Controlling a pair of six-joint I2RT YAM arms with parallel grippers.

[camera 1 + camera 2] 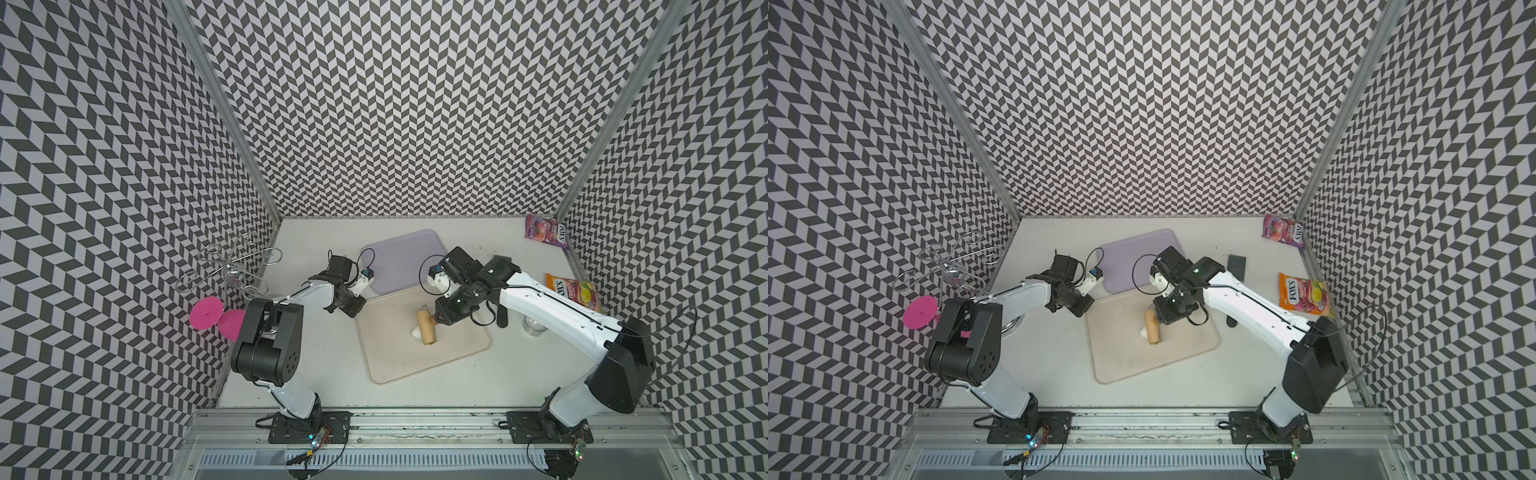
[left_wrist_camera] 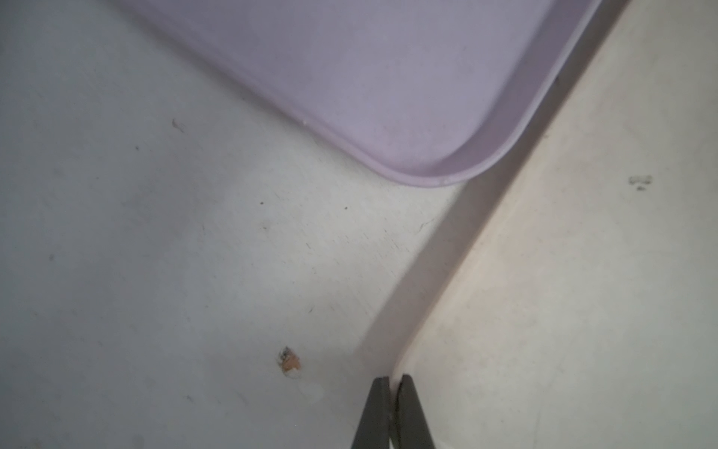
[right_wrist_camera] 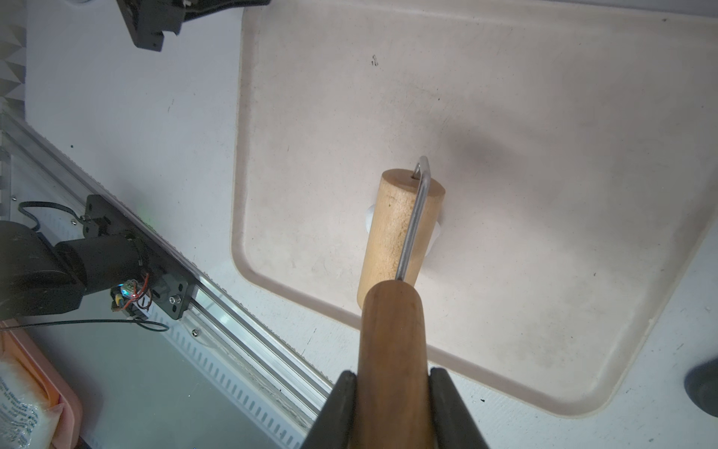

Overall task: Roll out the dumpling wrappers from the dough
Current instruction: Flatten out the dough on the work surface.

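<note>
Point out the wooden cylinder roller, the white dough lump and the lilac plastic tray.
roller [image 3: 388, 233]: right wrist view, drum middle.
dough [image 1: 414, 331]: in a top view, exposed edge.
tray [image 2: 388, 77]: left wrist view, bare floor.

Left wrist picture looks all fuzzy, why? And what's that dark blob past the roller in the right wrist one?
Left wrist view: everything seems very close to the lens, so the lilac tray and the left tool look soft. Right wrist view: the blob is only a soft shadow on the beige tray, beyond the wooden roller, which looks sharp.
</note>
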